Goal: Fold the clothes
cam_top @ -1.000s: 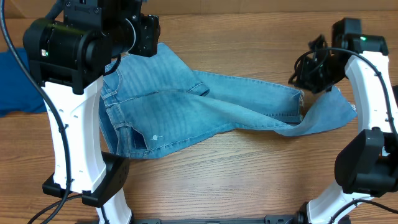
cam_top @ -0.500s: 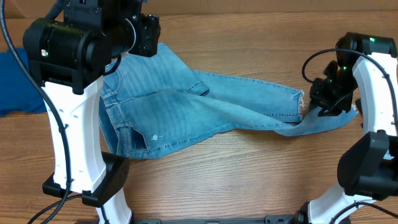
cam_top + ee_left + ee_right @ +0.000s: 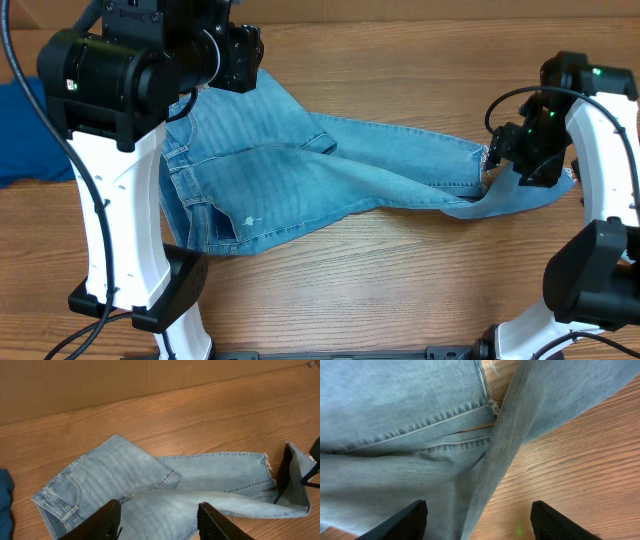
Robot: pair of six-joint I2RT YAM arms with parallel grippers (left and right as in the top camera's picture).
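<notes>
White arms (image 3: 112, 210), bulky black joints (image 3: 100, 75)

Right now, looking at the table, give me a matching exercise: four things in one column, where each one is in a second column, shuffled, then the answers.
Things:
1. jeans
2. royal-blue garment
3. left pincer
4. right pincer

Places:
A. over the frayed leg hems
B. at the far left edge of the overhead view
C. spread across the middle of the table
D. raised over the wide upper part of the denim

Pairs: 1-C, 2-B, 3-D, 4-A.
</notes>
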